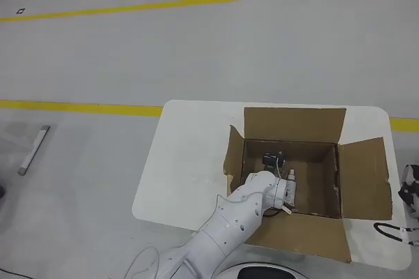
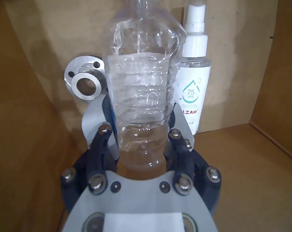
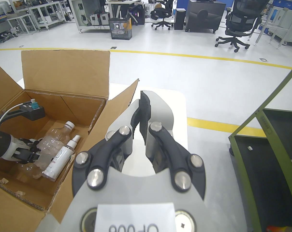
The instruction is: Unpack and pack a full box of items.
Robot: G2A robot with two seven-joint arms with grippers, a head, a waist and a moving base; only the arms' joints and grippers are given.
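Your left gripper was closed low on the clear bottle (spray bottle just beside), probably to lift it from the box.

Box is plain brown cardboard. The bottle is clear plastic with a ribbed body and a white cap. Spray bottle: white, teal droplet mark, red lettering. Flange is bare silver metal. Left gripper: grey plate, black links, white fingers with blue pads. Right gripper: grey fingers, black ridged pads. The table is white, the floor pale grey with a yellow line. Cart: olive-green frame, black shelf.
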